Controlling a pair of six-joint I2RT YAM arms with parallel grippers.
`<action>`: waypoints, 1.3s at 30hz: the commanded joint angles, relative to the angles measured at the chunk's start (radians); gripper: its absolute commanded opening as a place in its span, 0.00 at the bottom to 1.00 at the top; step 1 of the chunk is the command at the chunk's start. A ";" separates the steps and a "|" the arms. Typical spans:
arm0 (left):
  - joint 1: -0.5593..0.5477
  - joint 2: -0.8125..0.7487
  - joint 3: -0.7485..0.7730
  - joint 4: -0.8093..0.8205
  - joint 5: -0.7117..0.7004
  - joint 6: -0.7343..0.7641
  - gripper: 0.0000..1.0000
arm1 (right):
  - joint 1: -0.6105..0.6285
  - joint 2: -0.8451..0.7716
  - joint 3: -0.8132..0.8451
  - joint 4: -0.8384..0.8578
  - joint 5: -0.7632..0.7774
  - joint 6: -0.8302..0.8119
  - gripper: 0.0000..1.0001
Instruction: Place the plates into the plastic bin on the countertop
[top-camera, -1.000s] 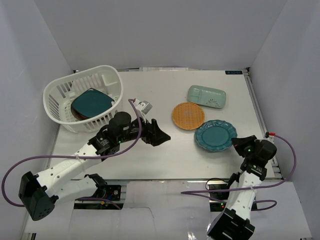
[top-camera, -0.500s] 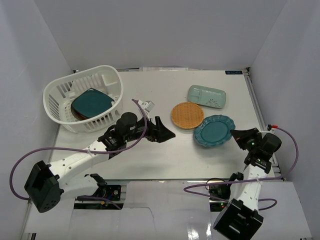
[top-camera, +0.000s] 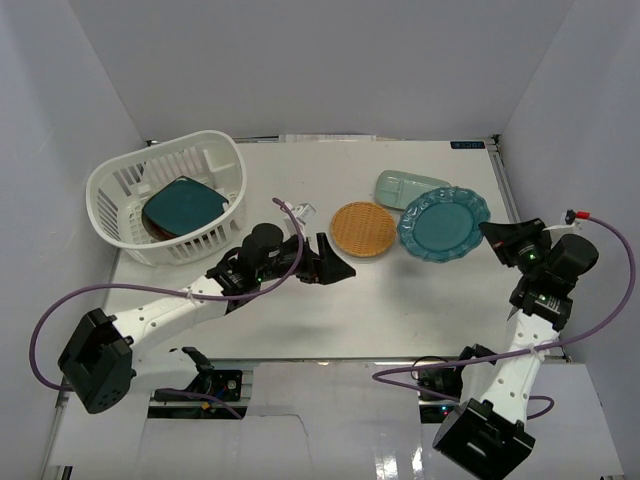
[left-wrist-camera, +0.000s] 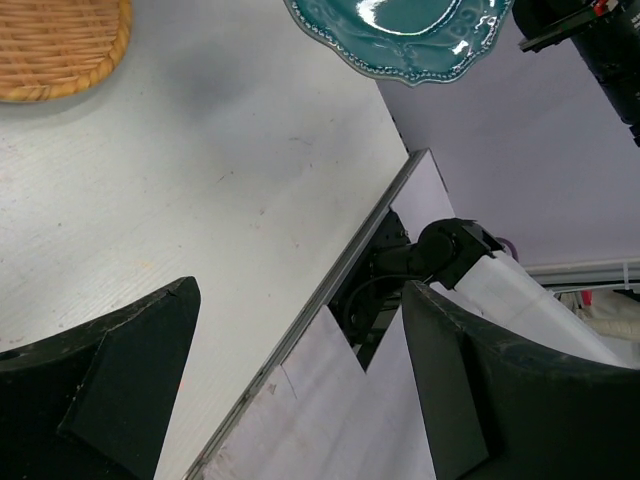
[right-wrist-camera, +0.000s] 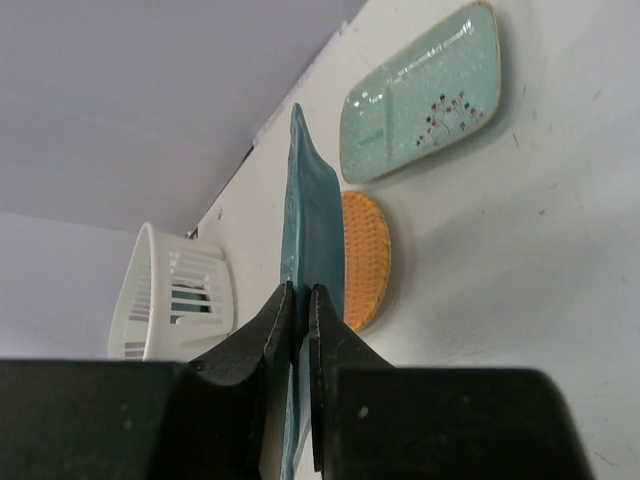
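plate (top-camera: 443, 223), teal, glossy, scalloped, rim pinched by right tool (right-wrist-camera: 300, 292).

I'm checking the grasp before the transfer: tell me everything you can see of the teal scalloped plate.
The teal scalloped plate is round, glossy like glazed ceramic, with a beaded wavy rim. The right gripper pinches its rim; it hangs roughly level, face up, clear of the countertop, partly hiding the pale-green tray, beside the orange woven plate.
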 joint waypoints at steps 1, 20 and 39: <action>0.001 0.017 0.062 0.012 0.015 0.017 0.92 | -0.001 -0.034 0.122 -0.038 -0.030 -0.015 0.08; 0.089 0.262 0.149 0.298 0.075 -0.034 0.92 | 0.416 0.092 0.027 0.534 -0.142 0.272 0.08; 0.257 0.098 0.180 0.184 0.003 -0.057 0.00 | 0.539 0.291 -0.087 0.663 -0.107 0.200 0.91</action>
